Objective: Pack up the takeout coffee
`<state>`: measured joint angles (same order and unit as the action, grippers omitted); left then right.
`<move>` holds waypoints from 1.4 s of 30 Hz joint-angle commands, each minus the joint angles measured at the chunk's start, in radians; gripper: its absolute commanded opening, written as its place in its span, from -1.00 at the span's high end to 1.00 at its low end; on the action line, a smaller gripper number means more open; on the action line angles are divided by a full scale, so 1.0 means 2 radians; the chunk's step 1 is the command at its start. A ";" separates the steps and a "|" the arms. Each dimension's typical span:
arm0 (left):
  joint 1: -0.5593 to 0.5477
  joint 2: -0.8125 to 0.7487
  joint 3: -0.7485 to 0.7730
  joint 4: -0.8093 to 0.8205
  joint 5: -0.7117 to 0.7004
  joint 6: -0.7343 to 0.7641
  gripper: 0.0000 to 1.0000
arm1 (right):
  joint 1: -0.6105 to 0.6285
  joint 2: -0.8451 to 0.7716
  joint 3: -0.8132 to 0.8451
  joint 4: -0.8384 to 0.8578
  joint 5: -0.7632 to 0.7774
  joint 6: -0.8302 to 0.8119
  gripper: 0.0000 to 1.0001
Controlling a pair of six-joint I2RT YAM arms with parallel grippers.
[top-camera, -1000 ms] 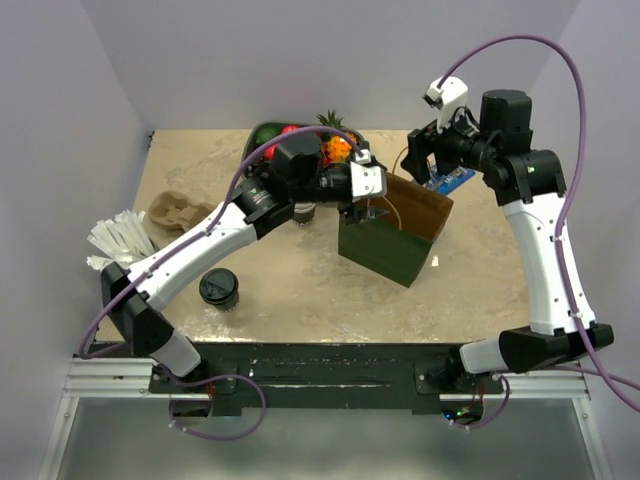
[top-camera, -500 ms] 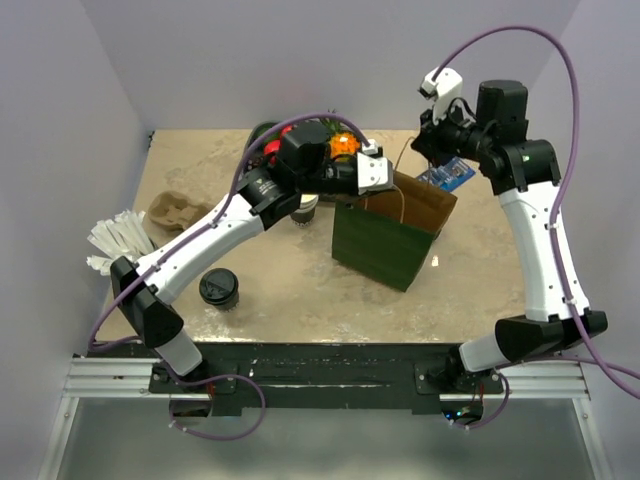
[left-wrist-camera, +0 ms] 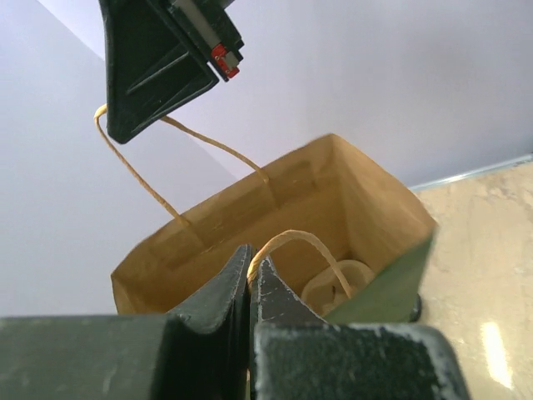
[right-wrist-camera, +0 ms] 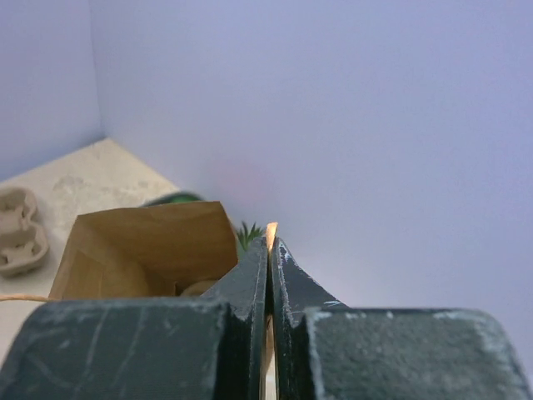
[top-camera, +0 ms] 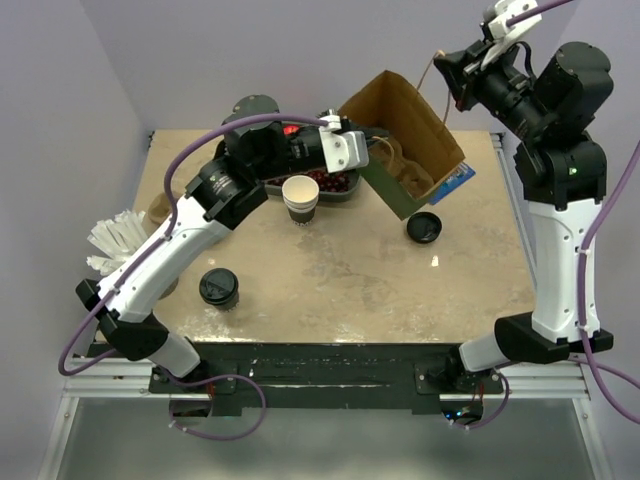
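Observation:
The takeout coffee [top-camera: 219,288], a cup under a black lid, stands on the table at the front left, far from both grippers. Both arms hold the green paper bag [top-camera: 405,140] off the table, tilted with its brown inside showing. My left gripper [top-camera: 355,150] [left-wrist-camera: 251,260] is shut on the near cord handle [left-wrist-camera: 287,240]. My right gripper [top-camera: 445,70] [right-wrist-camera: 268,242] is shut on the far handle, of which a sliver [right-wrist-camera: 271,229] shows between the pads. A pulp cup carrier [left-wrist-camera: 337,283] lies inside the bag [left-wrist-camera: 333,192].
A stack of lidless white cups [top-camera: 300,198] stands mid-table beside a fruit bowl [top-camera: 335,185]. A loose black lid [top-camera: 424,228] lies below the bag, next to a blue packet [top-camera: 460,180]. White sticks [top-camera: 115,240] and another carrier [right-wrist-camera: 21,242] lie at the left.
Both grippers went from open to shut on the bag's handles. The bag rose off the table, moved back and right and tilted, uncovering the loose black lid.

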<state>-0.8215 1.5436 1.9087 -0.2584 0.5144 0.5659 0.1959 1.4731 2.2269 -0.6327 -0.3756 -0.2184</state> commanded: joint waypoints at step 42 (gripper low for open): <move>0.005 -0.095 -0.240 0.039 -0.103 0.020 -0.99 | -0.001 -0.003 -0.228 -0.028 -0.044 -0.015 -0.88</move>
<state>-0.8185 1.2926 1.3632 -0.2890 0.3485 0.5903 0.1959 1.4319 1.7824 -0.7681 -0.4591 -0.2325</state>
